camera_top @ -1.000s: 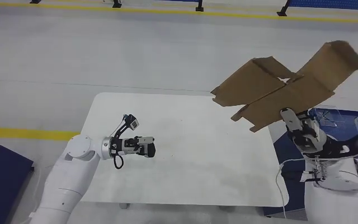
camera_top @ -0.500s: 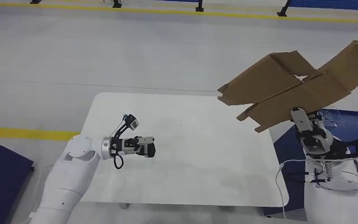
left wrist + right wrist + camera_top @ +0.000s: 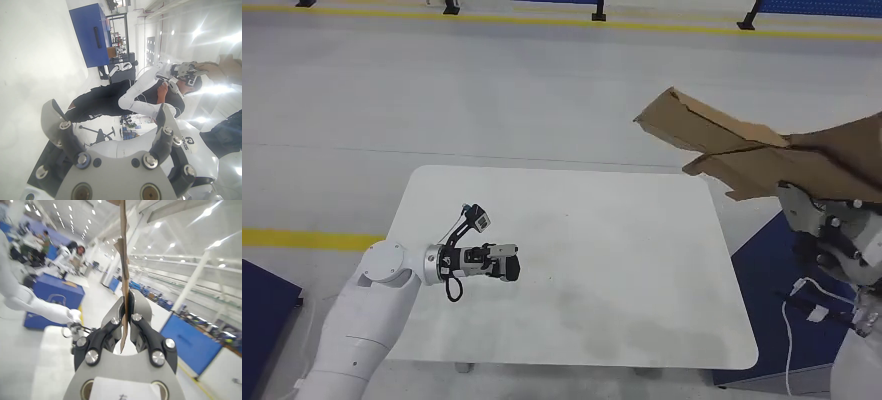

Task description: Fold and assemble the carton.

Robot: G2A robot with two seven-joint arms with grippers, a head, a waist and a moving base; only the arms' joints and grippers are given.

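Note:
A flat brown carton (image 3: pixel 762 150) hangs in the air past the table's far right corner, its flaps spread. My right gripper (image 3: pixel 804 196) is shut on its lower edge. The right wrist view shows the cardboard sheet (image 3: pixel 124 275) edge-on, pinched between the two pads of that gripper (image 3: pixel 126 306). My left gripper (image 3: pixel 512 263) is held well above the left part of the white table (image 3: pixel 642 300), open, nothing between its fingers (image 3: pixel 54 108). In the left wrist view the far right gripper (image 3: pixel 196 73) holds the carton (image 3: pixel 225 66).
Blue cabinets stand on the floor at the right of the table (image 3: pixel 772 290) and at the lower left (image 3: pixel 262 310). A yellow line (image 3: pixel 302 238) runs along the floor to the left. A white cable (image 3: pixel 787 330) hangs by the right arm.
The right arm has lifted and swung the carton farther right and away from the table, tilting it. The left arm has not moved.

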